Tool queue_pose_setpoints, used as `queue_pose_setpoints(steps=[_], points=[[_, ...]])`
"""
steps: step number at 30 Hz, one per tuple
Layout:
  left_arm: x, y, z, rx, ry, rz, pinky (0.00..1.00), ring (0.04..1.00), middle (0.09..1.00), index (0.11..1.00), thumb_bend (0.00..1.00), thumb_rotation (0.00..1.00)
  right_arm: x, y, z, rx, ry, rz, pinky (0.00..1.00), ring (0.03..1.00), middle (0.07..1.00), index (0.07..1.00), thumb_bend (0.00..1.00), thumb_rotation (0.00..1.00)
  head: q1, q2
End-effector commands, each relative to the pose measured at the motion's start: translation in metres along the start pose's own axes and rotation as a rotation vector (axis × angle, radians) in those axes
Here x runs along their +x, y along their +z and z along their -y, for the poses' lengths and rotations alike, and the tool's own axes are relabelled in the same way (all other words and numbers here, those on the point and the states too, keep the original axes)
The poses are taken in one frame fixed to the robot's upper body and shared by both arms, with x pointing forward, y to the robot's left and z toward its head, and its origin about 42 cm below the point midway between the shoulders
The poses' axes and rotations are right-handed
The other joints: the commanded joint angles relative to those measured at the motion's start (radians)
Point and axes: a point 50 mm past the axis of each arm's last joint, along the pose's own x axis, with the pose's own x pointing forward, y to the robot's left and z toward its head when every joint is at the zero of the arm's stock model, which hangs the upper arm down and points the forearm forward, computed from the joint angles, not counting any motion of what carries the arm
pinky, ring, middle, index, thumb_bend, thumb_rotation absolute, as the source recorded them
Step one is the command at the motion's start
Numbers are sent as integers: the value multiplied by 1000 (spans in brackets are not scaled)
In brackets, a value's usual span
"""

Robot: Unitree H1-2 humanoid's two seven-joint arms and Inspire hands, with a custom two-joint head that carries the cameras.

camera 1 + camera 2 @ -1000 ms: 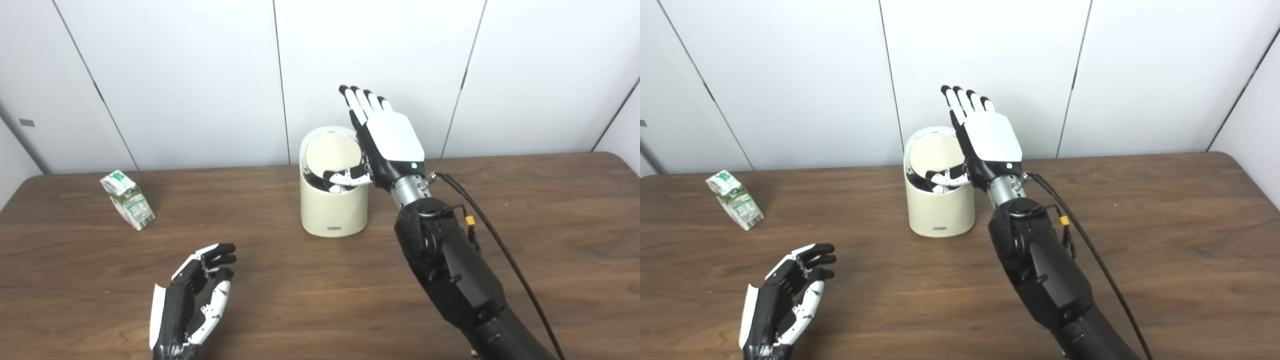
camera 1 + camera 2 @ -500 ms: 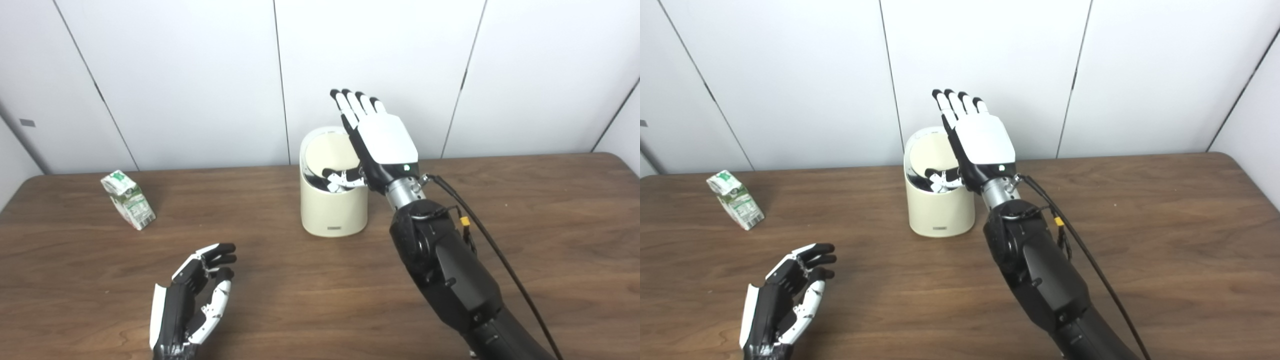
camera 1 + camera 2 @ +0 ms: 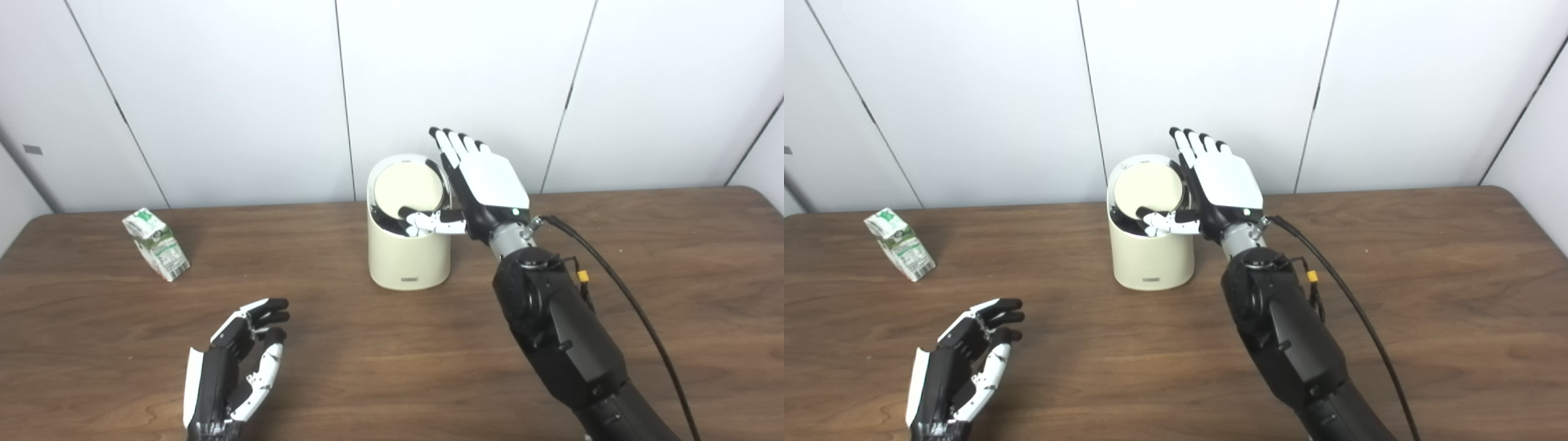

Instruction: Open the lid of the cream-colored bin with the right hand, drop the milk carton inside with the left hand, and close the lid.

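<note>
One hand is doing this job, and we are working with our right hand at the cream-colored bin: fingers spread beside the tilted lid, thumb reaching over the rim into the opening, grasping nothing. We are judging that the lid should be tipped fully back and propped there, leaving the mouth unobstructed. Our left hand is resting released and empty on the desk, while the milk carton is standing well apart, far left.
</note>
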Motion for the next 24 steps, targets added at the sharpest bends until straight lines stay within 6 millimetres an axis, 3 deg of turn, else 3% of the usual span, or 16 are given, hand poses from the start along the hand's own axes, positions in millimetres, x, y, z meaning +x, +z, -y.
queue_pose_setpoints(steps=[1, 8, 18, 24], points=[[-1, -1, 2, -3, 3, 18, 596, 695, 734, 719, 225, 347, 10, 10, 23, 13, -78, 45, 1000, 1000, 1000, 1000, 800, 860, -2, 0], [0, -1, 2, 0, 2, 19, 593, 695, 733, 718, 221, 345, 6, 8, 28, 61, -109, 66, 1000, 1000, 1000, 1000, 824, 945, 0, -4], [0, -2, 0, 9, 0, 21, 589, 689, 731, 719, 227, 368, -11, 1, 37, 140, -147, 93, 1000, 1000, 1000, 1000, 833, 912, -4, -5], [0, -2, 1, 6, 0, 15, 591, 689, 731, 719, 224, 365, -6, 0, 36, 133, -148, 75, 993, 1000, 1000, 1000, 786, 952, -5, -6]])
